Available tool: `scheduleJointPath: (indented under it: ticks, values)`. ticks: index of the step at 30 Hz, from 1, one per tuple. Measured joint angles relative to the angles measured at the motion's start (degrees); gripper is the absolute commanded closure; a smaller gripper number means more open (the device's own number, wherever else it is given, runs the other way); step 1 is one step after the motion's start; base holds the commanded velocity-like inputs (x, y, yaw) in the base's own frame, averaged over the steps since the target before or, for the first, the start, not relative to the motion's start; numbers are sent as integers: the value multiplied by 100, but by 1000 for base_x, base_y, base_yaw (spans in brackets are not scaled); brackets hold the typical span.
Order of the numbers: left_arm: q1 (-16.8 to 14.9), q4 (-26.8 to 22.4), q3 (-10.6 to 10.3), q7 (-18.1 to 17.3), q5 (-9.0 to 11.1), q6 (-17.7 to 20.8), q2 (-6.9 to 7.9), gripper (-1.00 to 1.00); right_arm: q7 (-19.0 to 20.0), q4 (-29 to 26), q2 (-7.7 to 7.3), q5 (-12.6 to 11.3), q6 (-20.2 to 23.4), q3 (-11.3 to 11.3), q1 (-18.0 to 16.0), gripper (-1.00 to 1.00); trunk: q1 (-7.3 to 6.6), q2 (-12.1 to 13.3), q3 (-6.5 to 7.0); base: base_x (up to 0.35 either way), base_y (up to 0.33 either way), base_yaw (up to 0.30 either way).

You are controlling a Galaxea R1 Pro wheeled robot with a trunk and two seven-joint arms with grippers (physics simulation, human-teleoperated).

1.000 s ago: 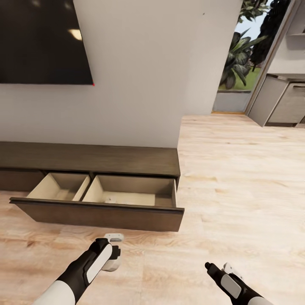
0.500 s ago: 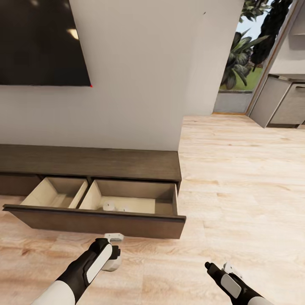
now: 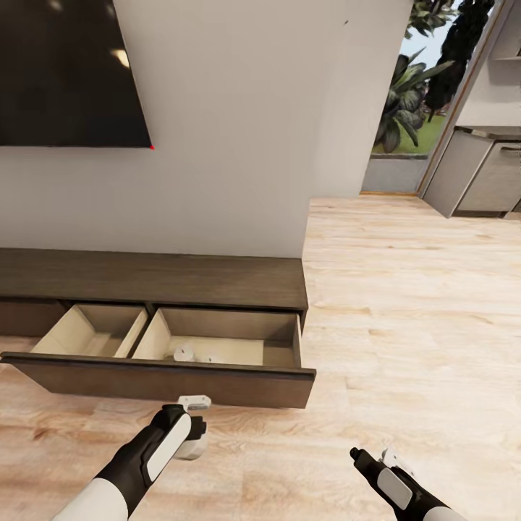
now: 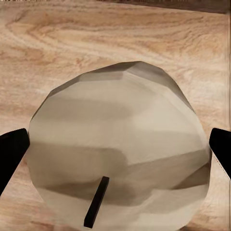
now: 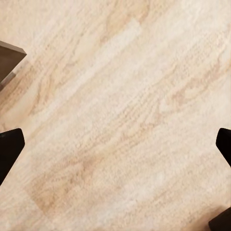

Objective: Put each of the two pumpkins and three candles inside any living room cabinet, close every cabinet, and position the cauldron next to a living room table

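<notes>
Cream candle (image 4: pixel 118 149) clamped in left pincer (image 3: pixel 189 434), drawer (image 3: pixel 217 340) now nearer; right pincer (image 5: pixel 115 144) apparently wide, empty.

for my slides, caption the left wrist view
Left gripper shut on a cream-white candle above the wood plank floor.

Even, bright, soft light fills the room, and daylight shows through the far right doorway (image 3: pixel 405 108). The TV (image 3: pixel 69 72) carries faint ceiling-lamp glare (two pale spots). The drawer (image 3: pixel 217 347) interiors are shaded, and the renders look slightly soft.
</notes>
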Motion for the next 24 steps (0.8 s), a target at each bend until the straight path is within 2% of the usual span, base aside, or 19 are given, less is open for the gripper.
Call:
scheduleJointPath:
  ticks: [24]
  values:
    - [0, -120, -55, -38, 4, 18, 0, 100, 7, 23, 2, 5, -3, 9, 0, -100, -505, 921, 412, 0, 0, 0]
